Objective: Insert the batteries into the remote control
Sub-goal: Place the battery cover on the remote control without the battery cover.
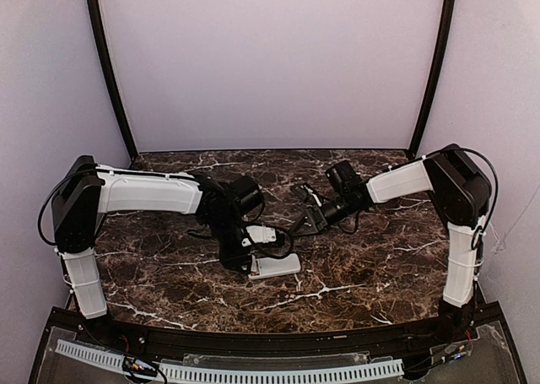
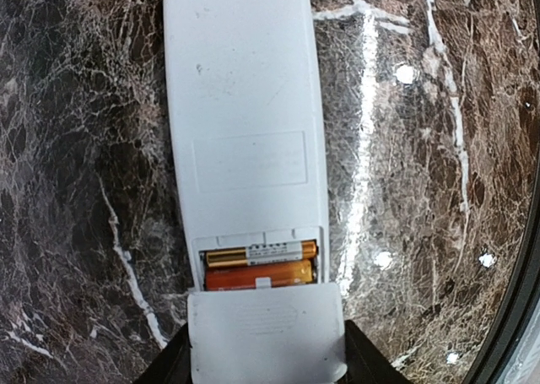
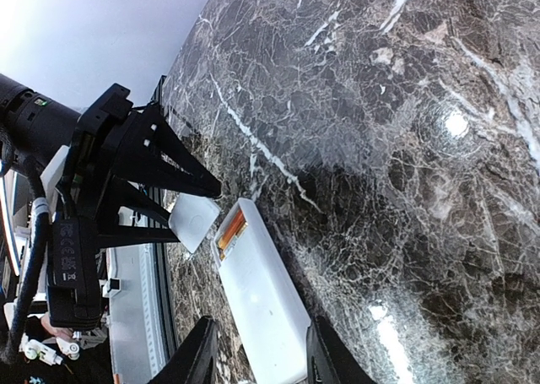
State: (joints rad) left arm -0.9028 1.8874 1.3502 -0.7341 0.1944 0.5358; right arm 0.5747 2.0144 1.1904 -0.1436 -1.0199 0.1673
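The white remote control [image 2: 240, 105] lies back-up on the dark marble table [image 1: 354, 266], its battery bay uncovered. Two orange batteries [image 2: 260, 266] lie side by side inside the bay. My left gripper [image 2: 266, 338] is shut on the small white battery cover [image 2: 270, 354], holding it right at the bay's open edge. In the right wrist view the cover [image 3: 194, 221] sits tilted just off the remote's [image 3: 261, 300] battery end. My right gripper [image 3: 261, 321] is open and hangs over the remote's other end with nothing in its fingers.
Both arms reach inward over the middle of the table, with the left gripper [image 1: 240, 262] and the right gripper [image 1: 310, 221] close together by the remote [image 1: 277, 266]. A black rail [image 1: 253, 343] runs along the near edge. Pale walls enclose the back and sides.
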